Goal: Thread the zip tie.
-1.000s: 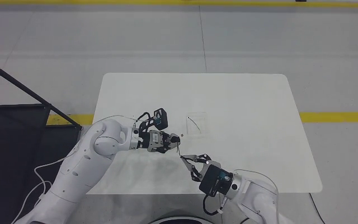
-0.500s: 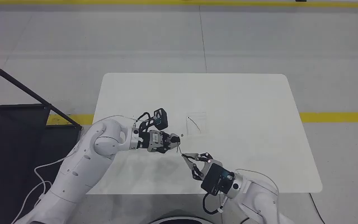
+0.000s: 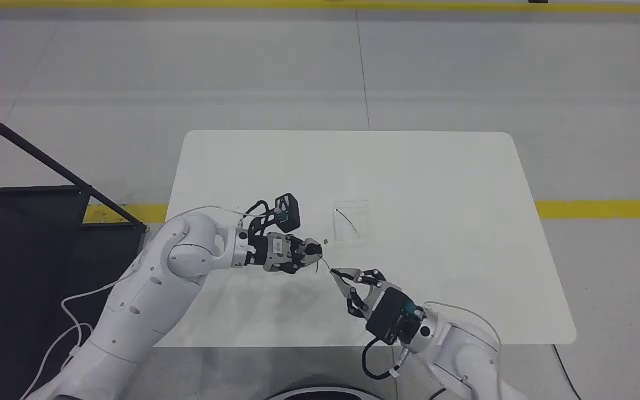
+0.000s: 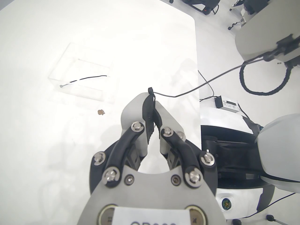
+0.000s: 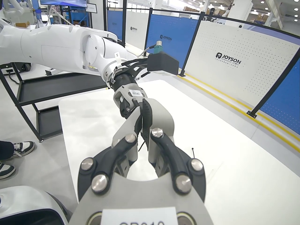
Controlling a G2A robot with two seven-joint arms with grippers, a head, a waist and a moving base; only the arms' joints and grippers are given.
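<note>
Pale floor with a yellow stripe surrounds the white counter [image 3: 450, 180], and both arms meet over its near edge. The left gripper [image 3: 312, 247] is clenched on the head end of a thin black zip tie [image 4: 150, 91]. In the left wrist view the small square head pokes out just past the pressed-together black pads [image 4: 147, 108], and the part pinched between them is hidden. From the head the strap sags, then climbs toward a blurred grey shape at the picture's edge, where it is hard to separate from a dark cable loop beside it. From above, the tie is a faint line held up between the two grippers.

The right gripper [image 3: 338, 274] is clenched too, just beside the left one, tip toward tip. In the right wrist view its fingers [image 5: 161, 118] are pressed together and a hair-thin black strand hangs below them. Exactly where the strap is pinched is covered by the pads. Those fingers also cover the left gripper's tips behind them.

Near the left gripper, farther onto the counter, sits a shallow clear tray [image 4: 70, 52] whose faint walls nearly vanish against the white. A second zip tie [image 4: 84, 78] lies flat inside it. A tiny brown speck [image 4: 101, 112] lies on the counter just outside the tray; what it is cannot be told.
</note>
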